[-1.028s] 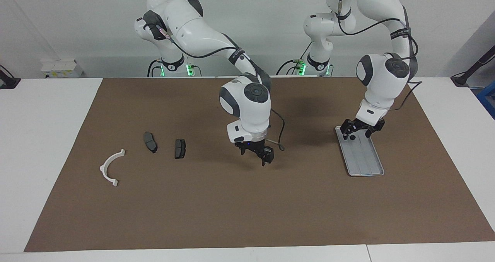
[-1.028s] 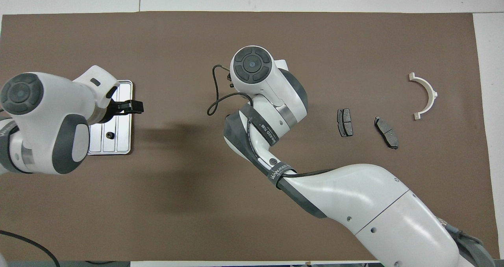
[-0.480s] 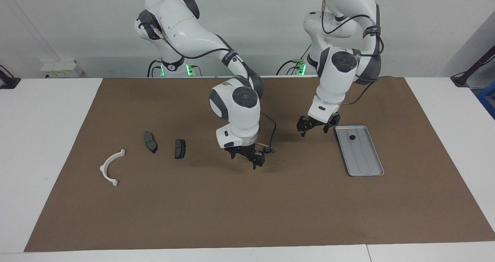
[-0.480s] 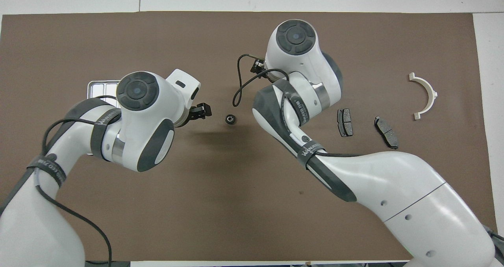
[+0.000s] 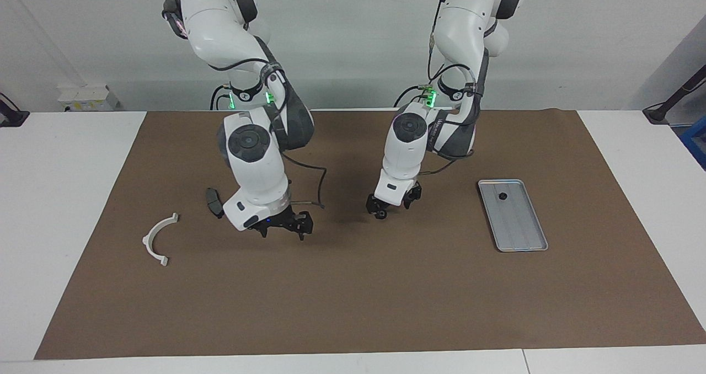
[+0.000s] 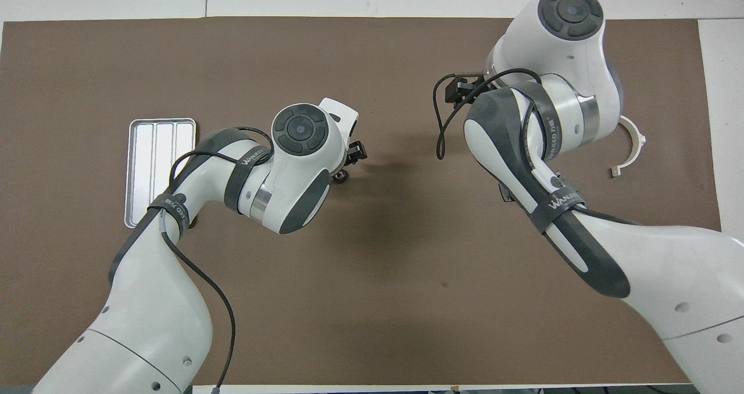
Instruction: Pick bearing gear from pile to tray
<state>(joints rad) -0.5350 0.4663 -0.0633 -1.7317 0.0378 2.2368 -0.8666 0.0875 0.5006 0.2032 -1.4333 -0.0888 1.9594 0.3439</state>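
Note:
The silver tray lies toward the left arm's end of the mat, with one small black round piece in it. A second black round piece lies on the mat mid-table. My left gripper hangs open, low and right at this piece, not closed on it. Of the pile I see a white arc and one dark pad. My right gripper is open and empty, high over the mat beside that pad. In the overhead view the right arm hides the pads.
A brown mat covers the table, bare over its half nearer the robots. The tray shows partly under the left arm in the overhead view. The arc peeks out beside the right arm.
The left gripper has left the tray and swung to the black piece mid-table. The right gripper has moved away from that piece toward the pads. The piece stayed on the mat.

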